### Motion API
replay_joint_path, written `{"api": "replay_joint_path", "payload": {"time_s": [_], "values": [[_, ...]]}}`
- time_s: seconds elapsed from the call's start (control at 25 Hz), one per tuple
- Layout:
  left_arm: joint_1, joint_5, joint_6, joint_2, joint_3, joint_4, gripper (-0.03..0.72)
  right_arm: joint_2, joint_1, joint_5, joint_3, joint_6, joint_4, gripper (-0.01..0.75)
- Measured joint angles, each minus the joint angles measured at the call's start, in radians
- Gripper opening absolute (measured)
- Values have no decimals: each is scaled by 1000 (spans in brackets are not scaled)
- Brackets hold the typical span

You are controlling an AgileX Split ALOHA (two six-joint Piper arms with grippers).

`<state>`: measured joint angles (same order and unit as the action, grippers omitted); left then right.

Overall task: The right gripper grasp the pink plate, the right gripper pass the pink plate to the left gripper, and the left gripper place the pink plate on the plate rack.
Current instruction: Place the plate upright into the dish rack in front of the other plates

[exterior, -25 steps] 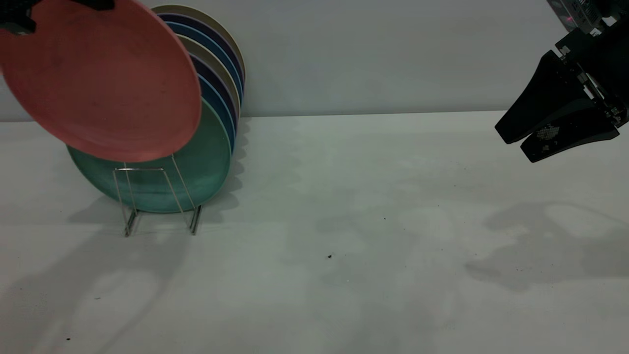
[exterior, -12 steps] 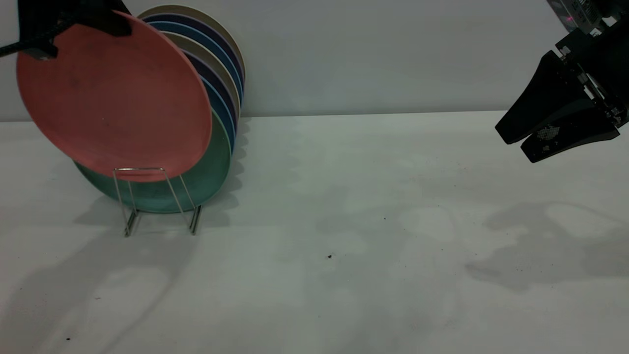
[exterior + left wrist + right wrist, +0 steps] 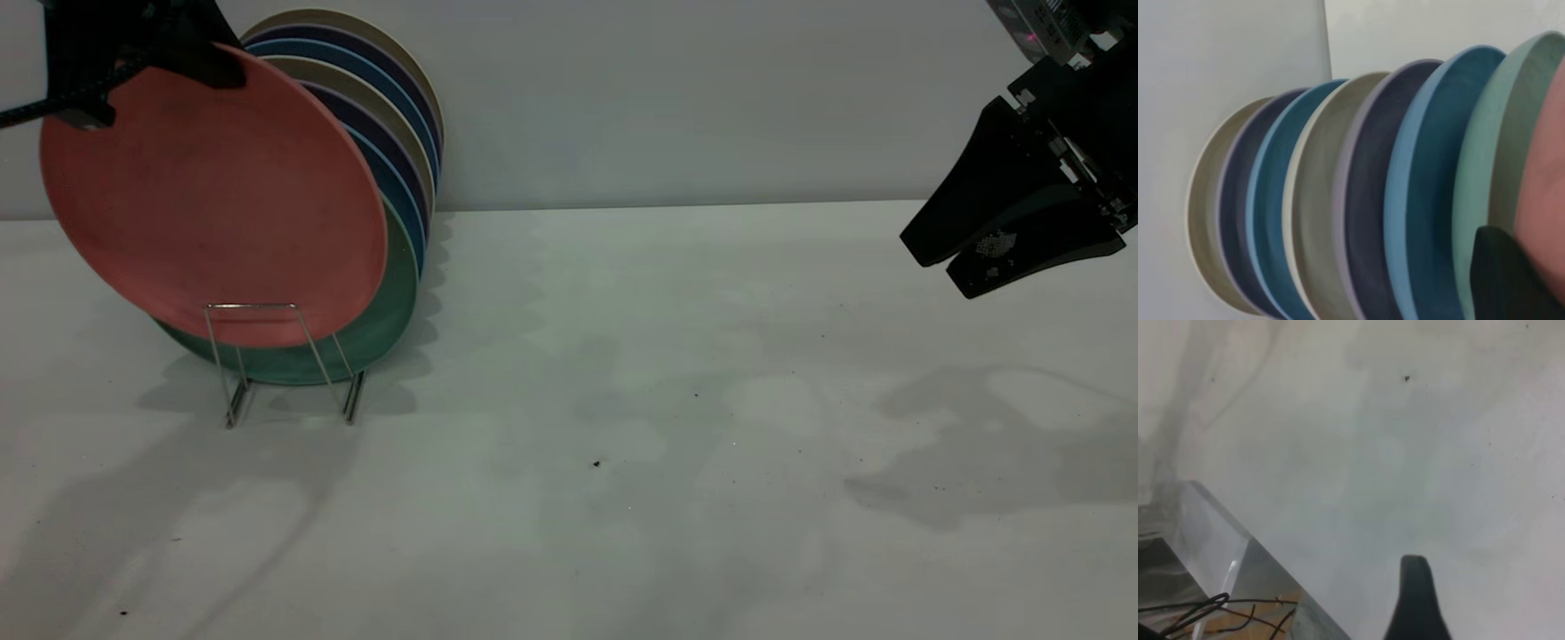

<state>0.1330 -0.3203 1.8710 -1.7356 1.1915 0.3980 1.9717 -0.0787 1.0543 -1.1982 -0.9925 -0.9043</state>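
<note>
The left gripper (image 3: 147, 58) clamps the top rim of the pink plate (image 3: 213, 196), holding it tilted so that the lower edge can slide behind the front loop of the plate rack (image 3: 258, 356), in front of the teal-green plate (image 3: 391, 302). The right gripper (image 3: 1013, 236) hangs far right, fingers wide open, holding nothing. No writing is readable.

The pink plate (image 3: 213, 200), round, matte and faintly scuffed, hangs tilted from the left gripper (image 3: 142, 44), which clamps its top rim; its lower edge sits behind the rack (image 3: 284, 360) front loop.
</note>
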Motion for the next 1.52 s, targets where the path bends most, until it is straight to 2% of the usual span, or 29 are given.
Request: {"api": "replay_joint_path", "payload": {"time_s": [0.68, 0.8, 1.04, 1.12, 1.52], "values": [[0, 8, -26, -48, 0, 0, 63, 0, 0, 0, 0, 3, 19, 591], [0, 0, -72, -48, 0, 0, 101, 0, 0, -1, 0, 8, 26, 591], [0, -19, -179, -48, 0, 0, 293, 0, 0, -8, 0, 11, 27, 591], [0, -16, -200, -48, 0, 0, 328, 0, 0, -8, 0, 15, 27, 591], [1, -1, -216, -19, 0, -1, 343, 0, 0, -14, 0, 23, 28, 591]]}}
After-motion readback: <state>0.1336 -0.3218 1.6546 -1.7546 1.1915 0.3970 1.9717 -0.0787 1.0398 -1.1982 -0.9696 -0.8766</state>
